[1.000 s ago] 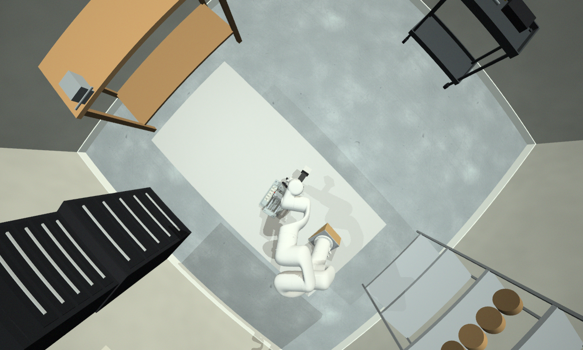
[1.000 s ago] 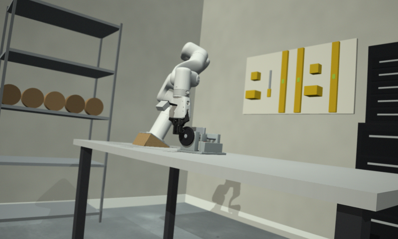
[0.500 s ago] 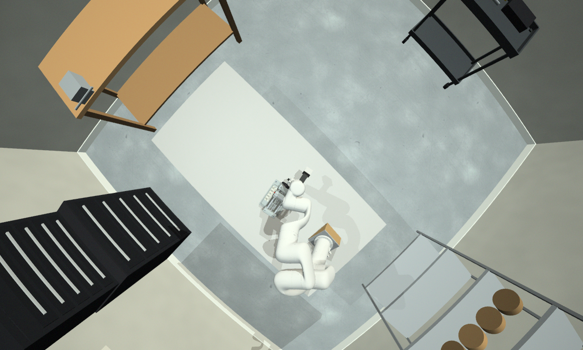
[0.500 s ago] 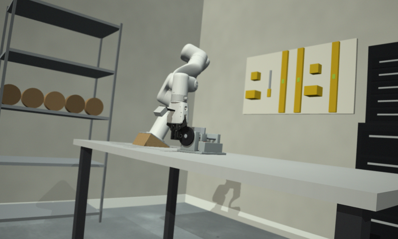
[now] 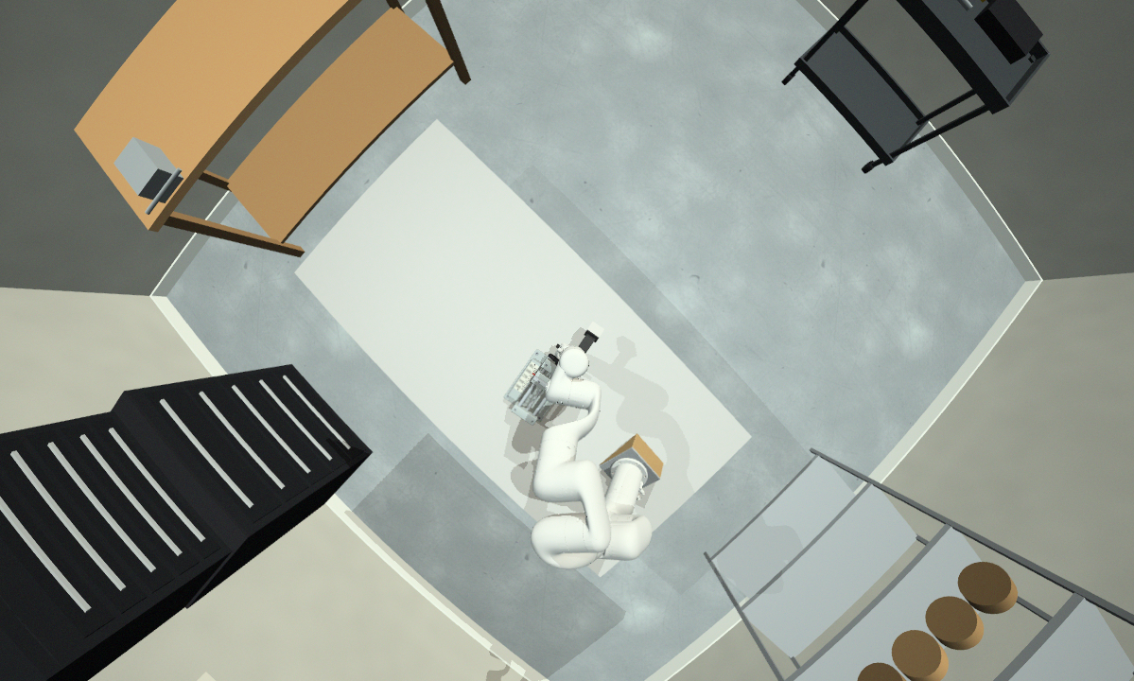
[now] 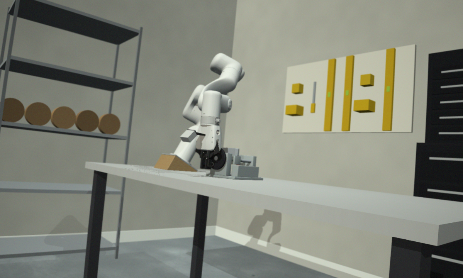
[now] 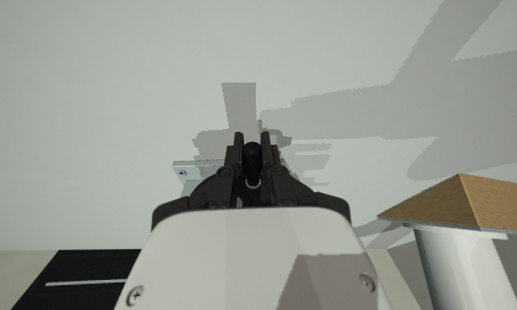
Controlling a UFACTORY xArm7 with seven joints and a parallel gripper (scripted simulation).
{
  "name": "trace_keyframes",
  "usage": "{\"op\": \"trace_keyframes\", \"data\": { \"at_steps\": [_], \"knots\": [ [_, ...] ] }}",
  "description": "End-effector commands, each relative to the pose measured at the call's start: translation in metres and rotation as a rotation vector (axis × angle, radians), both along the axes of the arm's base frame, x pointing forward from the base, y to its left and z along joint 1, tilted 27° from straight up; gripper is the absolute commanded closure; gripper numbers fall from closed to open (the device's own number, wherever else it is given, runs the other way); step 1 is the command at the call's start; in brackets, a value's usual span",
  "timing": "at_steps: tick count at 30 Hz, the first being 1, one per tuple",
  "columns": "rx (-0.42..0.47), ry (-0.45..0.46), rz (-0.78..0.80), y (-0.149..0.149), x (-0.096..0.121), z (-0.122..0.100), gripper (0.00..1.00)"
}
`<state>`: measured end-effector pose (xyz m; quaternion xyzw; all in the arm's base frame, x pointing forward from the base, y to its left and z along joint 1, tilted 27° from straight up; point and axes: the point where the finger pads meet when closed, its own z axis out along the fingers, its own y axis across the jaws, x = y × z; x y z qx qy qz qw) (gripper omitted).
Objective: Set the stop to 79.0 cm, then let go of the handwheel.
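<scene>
A small grey stop fixture (image 6: 239, 167) stands on the long white table (image 6: 295, 197), with a black handwheel (image 6: 219, 159) on its near end. It also shows from above (image 5: 534, 382), partly under the arm. My gripper (image 7: 252, 143) is shut on the black crank knob of the handwheel (image 7: 252, 161), low at the wheel's left side in the side view (image 6: 208, 162). In the wrist view the wheel itself is hidden behind the gripper body; only a corner of the grey baseplate (image 7: 189, 172) shows. No scale reading is legible.
The arm's base sits on a wooden-topped pedestal (image 7: 461, 202) close to the right of the fixture. A shelf with brown cylinders (image 6: 58, 116), a black drawer cabinet (image 6: 450, 145) and a wall board with yellow bars (image 6: 346, 89) stand around the table.
</scene>
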<state>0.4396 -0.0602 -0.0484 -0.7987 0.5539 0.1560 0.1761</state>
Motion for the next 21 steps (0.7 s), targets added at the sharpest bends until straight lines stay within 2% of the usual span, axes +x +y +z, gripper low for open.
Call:
{"op": "trace_keyframes", "data": {
  "at_steps": [1, 11, 21],
  "knots": [
    [-0.002, -0.003, -0.001, 0.005, 0.012, -0.003, 0.94],
    [-0.002, -0.003, -0.001, 0.010, 0.028, 0.000, 0.94],
    [-0.002, -0.003, -0.001, 0.009, 0.045, 0.014, 0.94]
  ]
}}
